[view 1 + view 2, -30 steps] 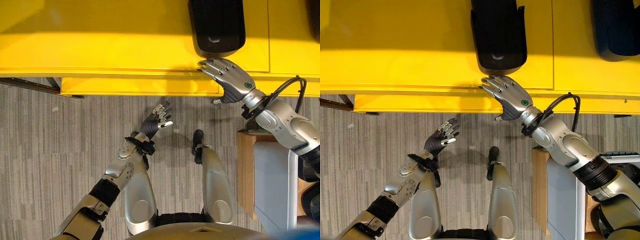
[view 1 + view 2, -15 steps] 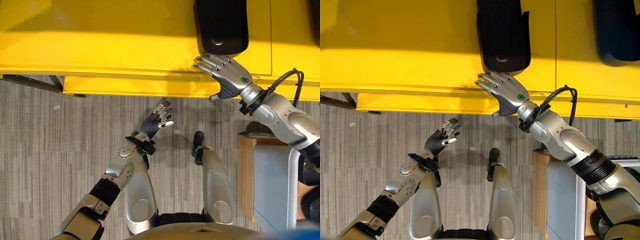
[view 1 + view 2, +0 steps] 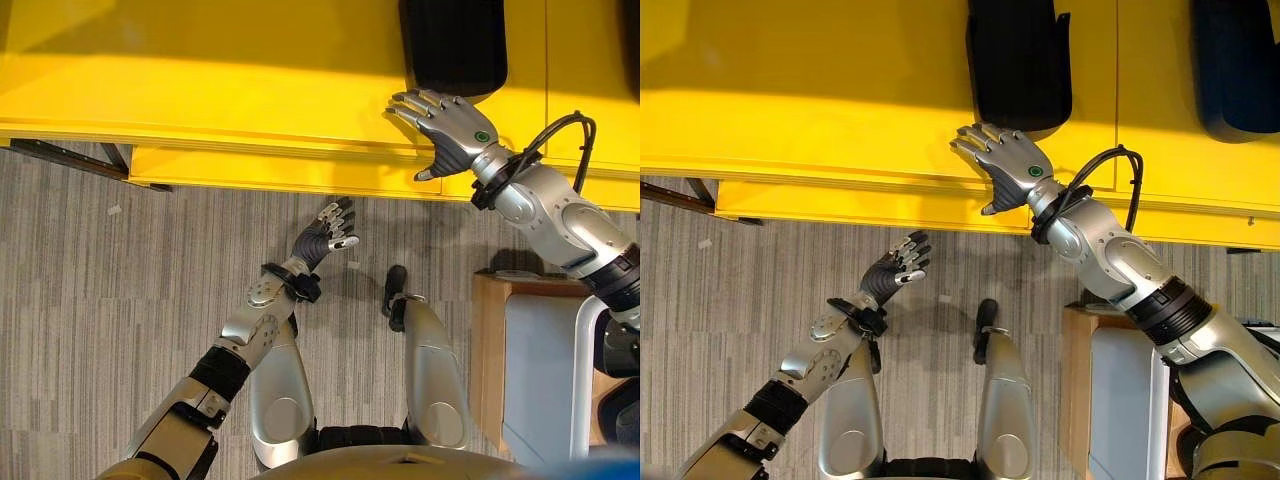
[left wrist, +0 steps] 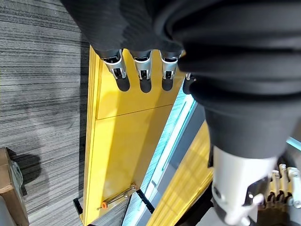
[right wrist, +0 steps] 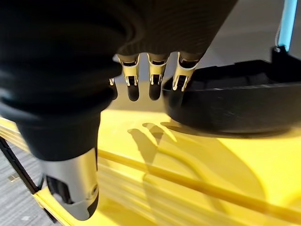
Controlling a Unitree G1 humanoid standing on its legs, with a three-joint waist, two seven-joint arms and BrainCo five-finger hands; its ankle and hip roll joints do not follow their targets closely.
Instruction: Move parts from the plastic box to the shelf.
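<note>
We are holding our right hand (image 3: 1005,165) released, fingers spread, just beside the near end of the black part (image 3: 1020,60) lying on the yellow shelf (image 3: 820,110); it is looking like rigid moulded plastic, light, smooth, best taken by its near rim; its far end is cut off; our left hand (image 3: 328,230) is held out open over the grey floor, empty.

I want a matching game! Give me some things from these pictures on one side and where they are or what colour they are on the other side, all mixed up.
Things:
1. right hand
2. left hand
3. black part
4. shelf

Descriptions:
A. yellow
B. lying on the shelf, dark and rounded
C. open, over the grey floor
D. open, over the shelf edge beside the black part

Pairs: 1-D, 2-C, 3-B, 4-A
</note>
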